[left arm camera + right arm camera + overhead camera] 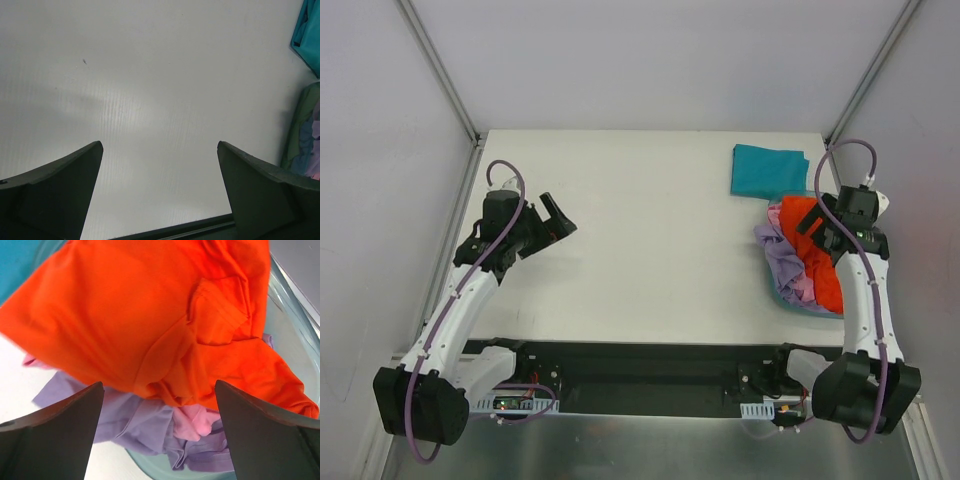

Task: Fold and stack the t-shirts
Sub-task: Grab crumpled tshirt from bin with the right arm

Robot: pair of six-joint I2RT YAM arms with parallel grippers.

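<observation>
A folded teal t-shirt [766, 170] lies flat at the far right of the table. Just in front of it, a crumpled orange-red t-shirt [817, 250] lies on top of a lavender one [781, 252] and a pink one [801, 287] in a translucent blue tub [784, 296]. My right gripper [827, 232] hangs open above this heap; in the right wrist view the orange-red shirt [150, 310], lavender shirt [135, 420] and pink shirt [197, 421] lie under its open jaws [160, 390]. My left gripper [558, 215] is open and empty over the bare table at the left [160, 145].
White walls with metal corner posts enclose the table [640, 250]. The table's near edge and a black rail [640, 362] run between the arm bases. In the left wrist view the teal shirt [309, 35] and the tub [302, 135] show at the right edge.
</observation>
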